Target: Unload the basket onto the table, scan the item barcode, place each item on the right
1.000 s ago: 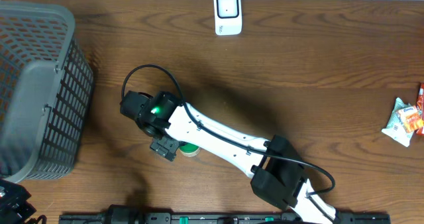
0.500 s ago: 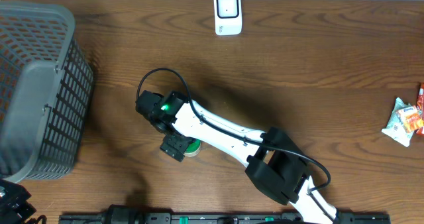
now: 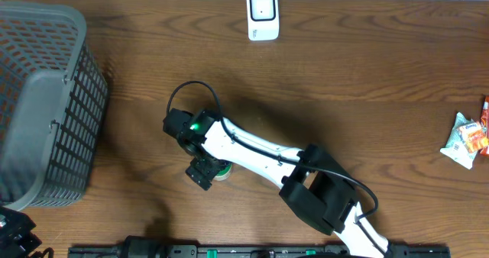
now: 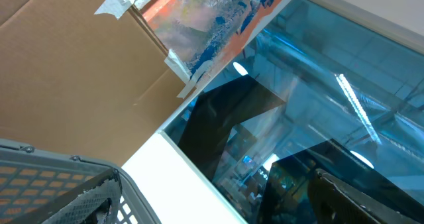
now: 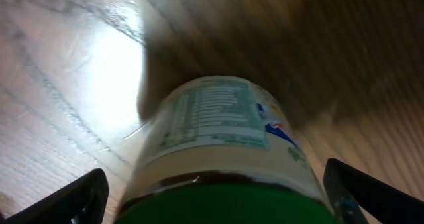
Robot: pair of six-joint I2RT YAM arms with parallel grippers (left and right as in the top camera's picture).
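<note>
Basket (image 3: pixel 46 98) far left. Left gripper (image 3: pixel 11 235) at near-left corner, jaws wide, empty. Step: grasp approach. Right gripper (image 3: pixel 202 173) open, fingers either side of upright green-capped bottle (image 5: pixel 218 131), mid-table, apparently not touching. Next: close, lift, show label to scanner (image 3: pixel 262 14) at far centre.

Right arm (image 3: pixel 260 155) runs diagonally from my near edge toward centre-left, wrist pitched down. Right hand (image 3: pixel 203 174) sits low over the counter, fingers (image 5: pixel 78 199) spread wide. Left arm (image 3: pixel 14 235) parked near-left; left hand (image 4: pixel 361 197) points upward, spread apart.
</note>
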